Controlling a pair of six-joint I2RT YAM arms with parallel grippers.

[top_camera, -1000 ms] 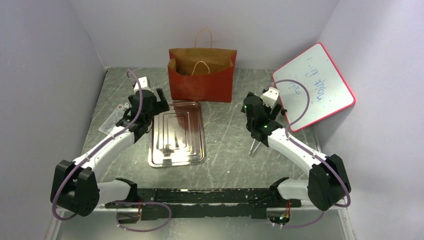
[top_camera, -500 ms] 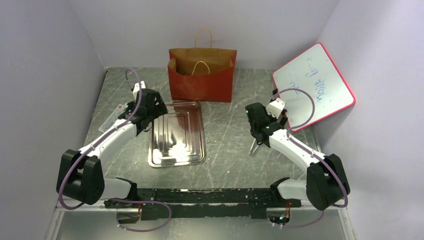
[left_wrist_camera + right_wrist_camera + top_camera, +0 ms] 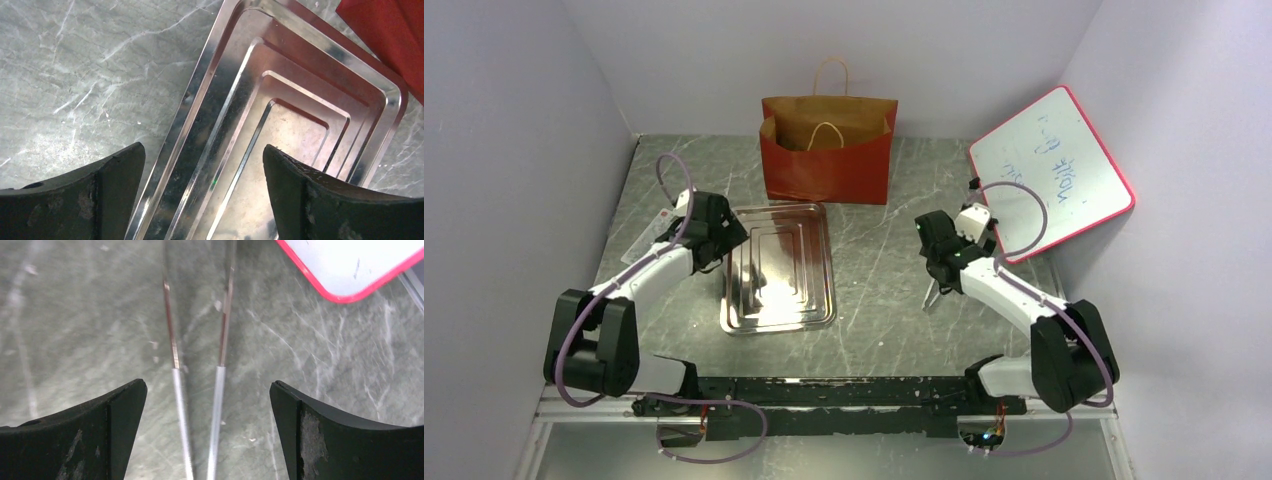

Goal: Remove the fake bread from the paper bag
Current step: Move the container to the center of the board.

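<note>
**Rust-red bag upright, bread unseen**

The paper bag (image 3: 828, 160) stood open-mouthed at the middle of the counter's far edge. No fake bread showed, so it was presumably inside. The left gripper (image 3: 200, 155), spread wide, hung over the left rim of the steel tray (image 3: 784, 290), the likely landing spot. The right gripper (image 3: 207, 390), also spread, straddled metal tongs (image 3: 218, 390) toward the right edge, perhaps for reaching deep. A whiteboard (image 3: 1049, 175) leaned in the far right corner. The bag's tall walls and handles looked like the obstacle.
</note>
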